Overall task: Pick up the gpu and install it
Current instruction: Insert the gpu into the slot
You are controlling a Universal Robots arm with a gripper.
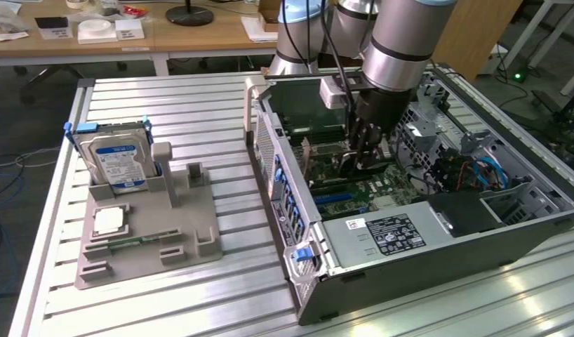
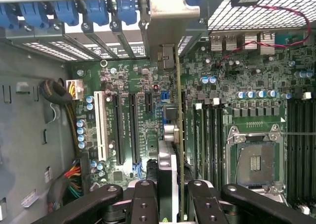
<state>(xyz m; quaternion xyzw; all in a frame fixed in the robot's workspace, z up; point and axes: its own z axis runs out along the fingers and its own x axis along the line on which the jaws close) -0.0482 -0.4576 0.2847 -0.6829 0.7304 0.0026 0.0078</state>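
Robot gripper (image 1: 365,163) lowered inside an open PC case (image 1: 539,184), holding the gpu (image 2: 179,135).
Jaws partly closed, pinching the card on edge, upright over the motherboard (image 2: 247,80) slots; a hard drive (image 1: 116,160) stands outside on a grey holder (image 1: 189,242).

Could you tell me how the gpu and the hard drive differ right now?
The gpu is a thin card seen edge-on over the motherboard, held by the gripper; the hard drive is boxy, blue-white labelled. The gpu is inside the computer case; the hard drive stands in the grey holder outside.
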